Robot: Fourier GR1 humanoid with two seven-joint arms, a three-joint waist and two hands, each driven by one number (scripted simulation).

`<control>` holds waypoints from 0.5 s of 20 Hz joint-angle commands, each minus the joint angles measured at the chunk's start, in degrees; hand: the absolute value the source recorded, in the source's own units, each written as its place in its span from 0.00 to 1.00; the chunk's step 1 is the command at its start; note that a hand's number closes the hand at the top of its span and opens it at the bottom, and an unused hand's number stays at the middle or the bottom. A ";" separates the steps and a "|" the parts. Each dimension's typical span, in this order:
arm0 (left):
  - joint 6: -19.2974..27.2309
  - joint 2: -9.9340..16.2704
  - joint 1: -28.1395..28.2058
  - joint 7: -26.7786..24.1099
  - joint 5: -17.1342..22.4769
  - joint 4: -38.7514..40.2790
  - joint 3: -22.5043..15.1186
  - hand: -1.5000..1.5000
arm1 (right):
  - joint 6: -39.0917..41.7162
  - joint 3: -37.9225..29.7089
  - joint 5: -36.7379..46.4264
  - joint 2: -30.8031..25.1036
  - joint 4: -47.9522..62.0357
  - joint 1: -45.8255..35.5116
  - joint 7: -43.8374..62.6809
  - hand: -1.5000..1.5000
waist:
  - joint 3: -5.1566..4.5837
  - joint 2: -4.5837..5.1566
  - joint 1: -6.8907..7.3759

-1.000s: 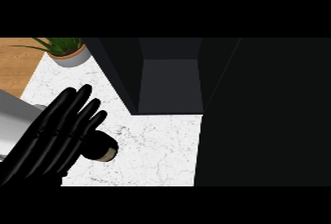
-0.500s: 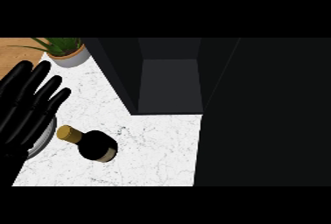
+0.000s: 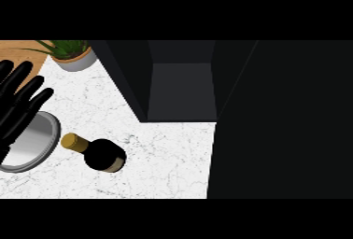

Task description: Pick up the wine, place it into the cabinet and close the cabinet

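The wine bottle (image 3: 98,154), dark with a gold cap, stands on the white marble counter (image 3: 165,158), seen from above. My left hand (image 3: 17,105) is at the view's left edge, up and to the left of the bottle and apart from it, with its fingers straight and open. The dark cabinet (image 3: 183,88) is open at the top centre and shows a grey inner shelf. A wide black panel (image 3: 283,121) fills the right side. My right hand does not show.
A round silver plate (image 3: 34,142) lies just left of the bottle, partly under my left hand. A potted plant (image 3: 70,55) in a grey pot stands at the back left, with a wooden surface (image 3: 17,49) beside it.
My left hand has drawn back to the left and upward from over the bottle. The bottle and the silver plate, covered before, now show.
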 commanded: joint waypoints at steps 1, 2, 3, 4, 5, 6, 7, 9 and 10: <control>-3.48 -0.16 5.71 -2.97 4.85 0.33 3.66 0.00 | 0.14 -0.45 -3.06 -1.88 -14.56 4.79 4.71 0.00 | 0.02 -0.12 -0.06; -5.01 0.46 4.45 -3.89 6.32 2.21 3.99 0.00 | -1.98 -0.12 -1.36 -0.32 -12.35 0.00 6.93 0.00 | 0.00 0.02 0.21; -4.50 2.87 1.24 -1.86 8.54 3.39 7.01 0.00 | -0.69 -2.54 -4.15 -1.88 -13.79 1.17 7.00 0.00 | 0.04 0.00 -0.03; -5.60 1.77 3.03 -4.75 4.98 5.53 5.40 0.00 | -0.63 -3.13 -4.61 -1.93 -12.14 -1.51 8.54 0.00 | 0.04 0.11 0.11; -9.80 1.46 5.39 -9.63 7.13 9.36 7.16 0.00 | -1.20 -4.14 -5.04 -1.65 -11.73 -2.21 8.78 0.00 | -0.02 0.18 0.02; -9.20 0.67 6.18 -9.63 6.32 8.33 6.54 0.00 | -0.70 1.41 0.21 0.04 -9.46 1.51 3.66 0.00 | 0.05 0.04 0.00; -10.44 0.25 9.59 -9.68 5.86 8.12 5.86 0.00 | -1.74 -0.19 -2.33 -0.98 -14.38 0.11 8.38 0.00 | -0.02 -0.05 -0.12; -11.56 -1.07 10.15 -12.41 4.06 10.90 4.80 0.00 | -0.64 -1.70 -4.05 -2.03 -14.11 0.47 7.59 0.00 | 0.03 0.04 -0.39; -12.72 1.13 10.83 -11.33 6.43 9.73 7.29 0.00 | -0.01 -1.74 -3.28 -3.00 -14.70 1.04 8.00 0.00 | 0.04 -0.05 -0.11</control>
